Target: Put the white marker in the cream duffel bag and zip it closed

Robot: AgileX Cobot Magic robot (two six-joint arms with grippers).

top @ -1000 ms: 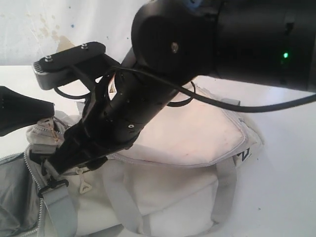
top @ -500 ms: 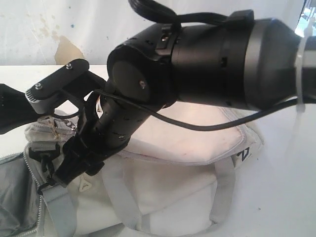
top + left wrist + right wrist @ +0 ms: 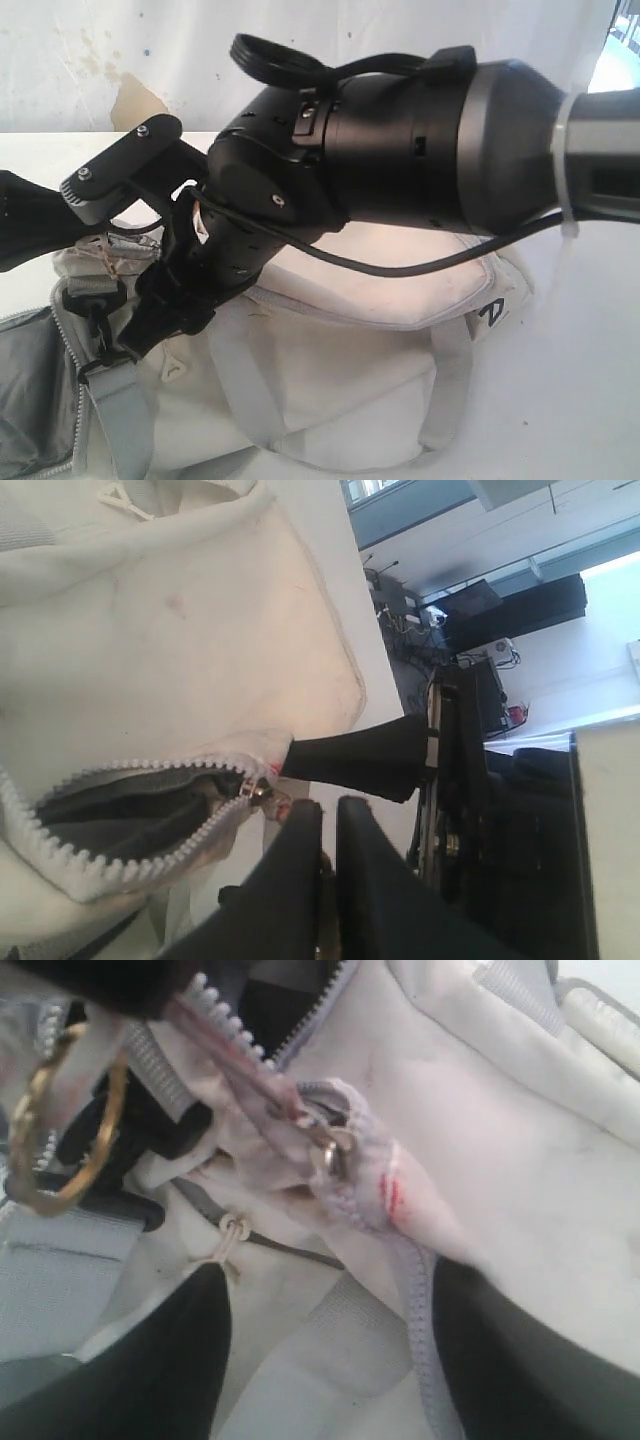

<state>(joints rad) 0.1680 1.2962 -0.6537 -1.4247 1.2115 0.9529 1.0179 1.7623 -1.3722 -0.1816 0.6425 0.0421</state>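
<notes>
Reaching down from the right of the exterior view, the right arm [image 3: 400, 150] slants across the cream duffel bag [image 3: 340, 400] to its zipper end. The right gripper [image 3: 330, 1290] hangs there with its jaws spread wide, one black finger [image 3: 160, 1360] on each side of the closed zipper track [image 3: 415, 1320], holding nothing. Just ahead of its fingertips sits the metal slider [image 3: 328, 1155]. The left arm [image 3: 30, 225] comes in low from the opposite side. The left gripper [image 3: 328, 815] is pinched tight, and the pull tab [image 3: 225, 1055] runs taut from the slider into its grip. On the far side of the slider from the right gripper the zipper stands parted, and only dark grey lining [image 3: 130, 815] shows in the gap. The white marker shows in no view; whether it lies inside the bag cannot be told.
</notes>
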